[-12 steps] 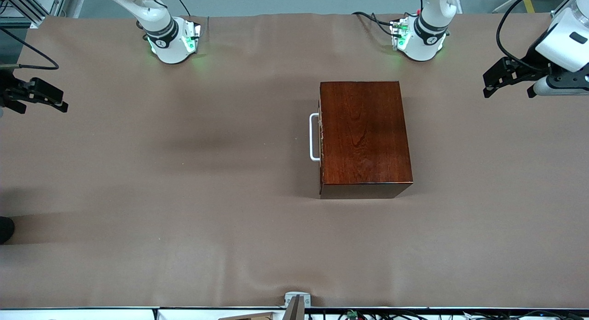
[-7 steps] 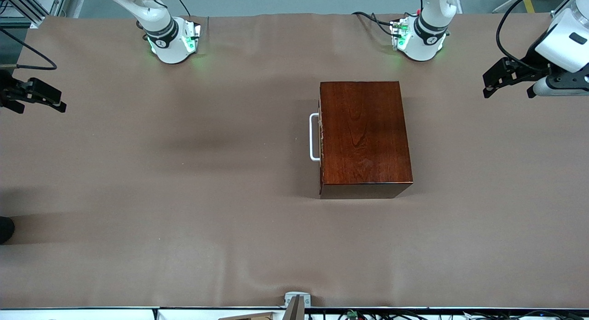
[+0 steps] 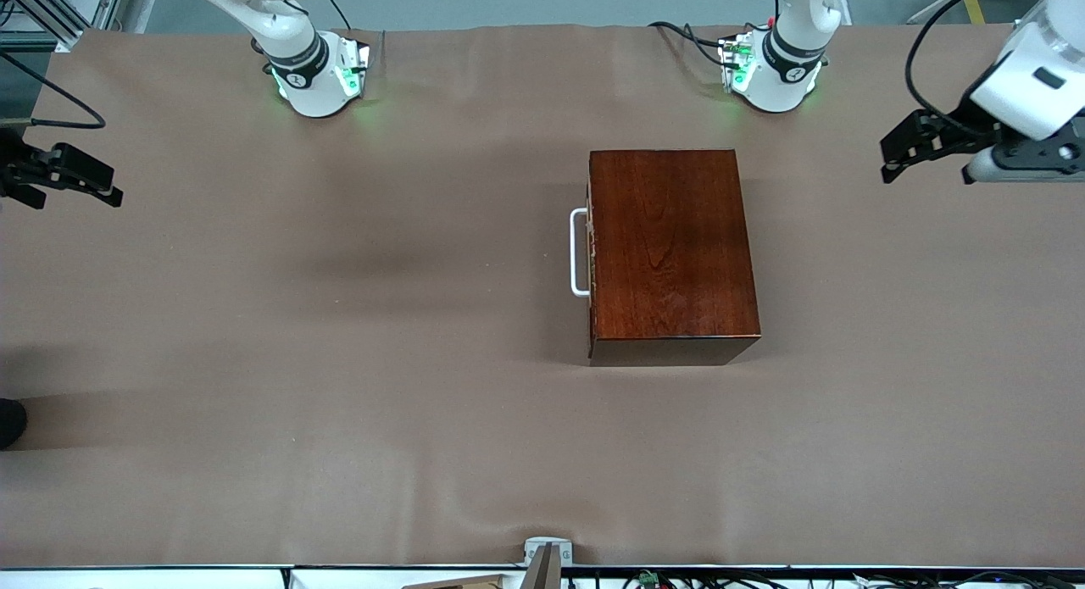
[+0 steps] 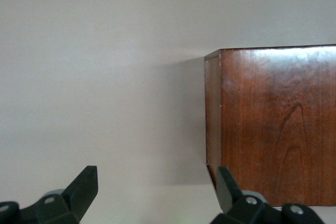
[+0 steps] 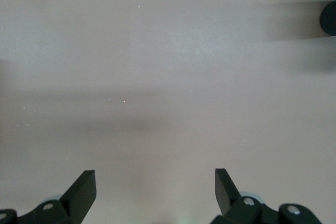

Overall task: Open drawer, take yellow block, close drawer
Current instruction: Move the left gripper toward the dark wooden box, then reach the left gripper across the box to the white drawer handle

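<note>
The glossy reddish-brown wooden box stands on the table in front of the left arm's base. Its drawer is shut, and the white bar handle faces the right arm's end of the table. The yellow block is hidden. My left gripper is open and empty in the air over the left arm's end of the table, apart from the box. The left wrist view shows its open gripper and the box. My right gripper is open and empty over the right arm's end of the table; it also shows in the right wrist view.
The brown table cover spreads across the whole table. The two arm bases stand along the table edge farthest from the front camera. A dark round thing shows at the right arm's end.
My left gripper has shifted a little toward the box. My right gripper has barely moved. The box and drawer have not moved.
</note>
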Controlling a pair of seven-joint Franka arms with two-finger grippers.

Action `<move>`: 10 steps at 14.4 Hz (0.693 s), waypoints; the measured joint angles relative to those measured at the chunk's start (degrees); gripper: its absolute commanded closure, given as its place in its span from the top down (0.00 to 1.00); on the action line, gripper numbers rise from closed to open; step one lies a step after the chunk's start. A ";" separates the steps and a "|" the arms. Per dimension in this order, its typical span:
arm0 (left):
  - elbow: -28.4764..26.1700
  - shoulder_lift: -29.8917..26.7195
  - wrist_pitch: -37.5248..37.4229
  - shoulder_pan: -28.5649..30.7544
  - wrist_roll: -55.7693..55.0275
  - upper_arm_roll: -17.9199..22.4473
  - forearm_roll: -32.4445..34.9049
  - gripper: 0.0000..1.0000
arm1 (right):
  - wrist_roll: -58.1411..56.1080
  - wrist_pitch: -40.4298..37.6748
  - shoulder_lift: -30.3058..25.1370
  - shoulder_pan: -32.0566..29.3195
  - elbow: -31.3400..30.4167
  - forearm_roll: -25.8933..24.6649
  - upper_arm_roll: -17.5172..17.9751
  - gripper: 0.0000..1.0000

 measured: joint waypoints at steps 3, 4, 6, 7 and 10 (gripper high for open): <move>2.92 3.01 0.10 -0.43 -7.40 -4.21 0.00 1.00 | 0.00 0.00 0.00 0.01 0.00 0.00 0.17 1.00; 4.22 4.33 0.11 -0.53 -10.03 -5.79 0.00 1.00 | 0.00 0.00 0.00 0.01 0.00 0.00 0.19 1.00; 5.92 6.77 0.13 -1.01 -14.79 -8.46 0.00 1.00 | 0.00 0.00 0.00 0.01 0.00 0.00 0.22 1.00; 6.57 7.85 0.20 -1.72 -16.93 -9.17 0.00 1.00 | 0.00 0.00 0.00 0.01 0.00 0.00 0.22 1.00; 8.61 10.82 0.50 -6.13 -24.56 -9.60 0.40 1.00 | 0.00 0.00 0.00 -0.01 0.00 0.00 0.14 1.00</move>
